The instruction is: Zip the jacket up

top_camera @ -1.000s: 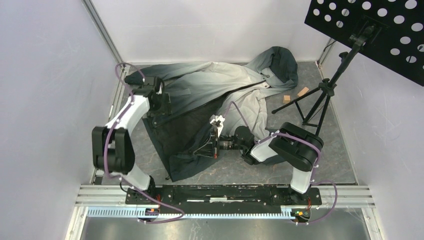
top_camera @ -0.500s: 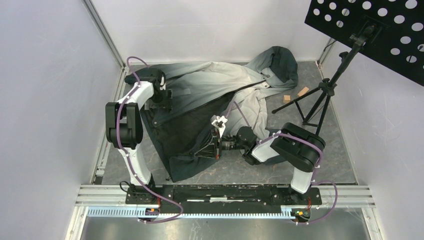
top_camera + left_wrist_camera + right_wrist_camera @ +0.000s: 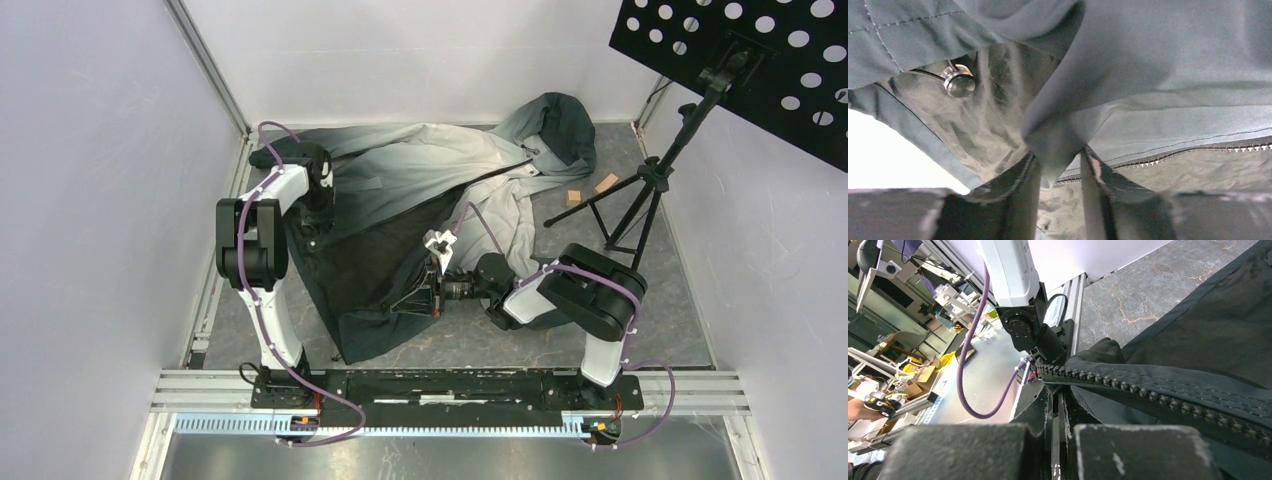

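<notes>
The jacket (image 3: 420, 170) lies on a grey marbled tabletop (image 3: 480, 345) between white walls (image 3: 100, 150).

The grey marbled tabletop (image 3: 480, 350) is bearing the jacket (image 3: 420, 170) across the frame's centre, with two wooden blocks (image 3: 573, 197) and a tripod (image 3: 640, 190) at upper right.

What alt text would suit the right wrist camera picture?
Close-up from the robot's right hand, shut on the zipper edge of a dark jacket, with the row of zipper teeth running off to the right. Behind lie a marbled grey table and the jointed base of a white arm trailing a purple cable.
</notes>
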You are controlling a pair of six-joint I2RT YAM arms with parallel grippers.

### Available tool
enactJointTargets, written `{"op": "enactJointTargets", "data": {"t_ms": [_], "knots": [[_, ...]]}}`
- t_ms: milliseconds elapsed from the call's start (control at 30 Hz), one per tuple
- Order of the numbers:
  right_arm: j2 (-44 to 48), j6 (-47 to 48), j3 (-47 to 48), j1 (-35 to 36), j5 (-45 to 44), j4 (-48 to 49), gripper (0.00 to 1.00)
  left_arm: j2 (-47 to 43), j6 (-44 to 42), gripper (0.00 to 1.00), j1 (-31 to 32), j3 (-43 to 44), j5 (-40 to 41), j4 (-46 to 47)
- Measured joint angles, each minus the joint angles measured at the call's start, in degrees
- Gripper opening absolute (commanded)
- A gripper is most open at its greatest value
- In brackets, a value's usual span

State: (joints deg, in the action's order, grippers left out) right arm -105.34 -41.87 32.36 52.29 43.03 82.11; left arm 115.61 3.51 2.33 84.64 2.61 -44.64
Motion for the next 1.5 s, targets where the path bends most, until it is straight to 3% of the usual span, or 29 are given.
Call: {"op": "enactJointTargets", "data": {"t_ms": [200,433,600,633,700,867,967,1067,1267,1500], "knots": [[0.0,-0.3,-0.3,-0.2,0.0,0.5,0.00,0.0,0.0,0.06,0.0,0.0,-1.3,-0.1],[0.0,-0.1,-0.5,-0.3,0.0,0.5,0.00,-6.4,3.2,0.02,0.0,-4.0,-8.9,1.0],[0.4,0.2,-1.9,-0.6,-1.0,0.5,0.00,-15.4,13.4,0.03,-0.9,-12.7,-17.5,10.0],[0.7,0.4,-2.4,-0.7,-1.3,0.4,0.00,-17.4,16.3,0.05,-1.2,-16.0,-19.2,13.2],[1.2,0.8,-3.1,-0.9,-1.9,0.4,0.00,-20.2,22.0,0.19,-2.3,-22.3,-22.0,19.1],[1.9,0.7,-4.1,-1.5,-3.0,0.6,0.00,-19.6,32.1,0.42,-4.1,-32.3,-25.2,30.3],[1.9,0.4,-4.2,-2.0,-3.1,1.1,0.00,-19.3,33.0,0.59,-4.1,-32.9,-24.9,30.9],[1.9,0.2,-4.6,-2.4,-3.2,1.3,0.00,-20.8,30.5,0.67,-3.9,-31.2,-21.5,27.6],[1.9,0.1,-4.6,-2.6,-3.2,1.4,0.00,-27.6,20.7,0.67,-1.4,-24.4,-10.3,15.6],[1.9,0.2,-4.6,-2.9,-3.1,1.4,0.00,-22.0,5.3,0.60,12.9,-12.9,-0.1,3.8]]}}
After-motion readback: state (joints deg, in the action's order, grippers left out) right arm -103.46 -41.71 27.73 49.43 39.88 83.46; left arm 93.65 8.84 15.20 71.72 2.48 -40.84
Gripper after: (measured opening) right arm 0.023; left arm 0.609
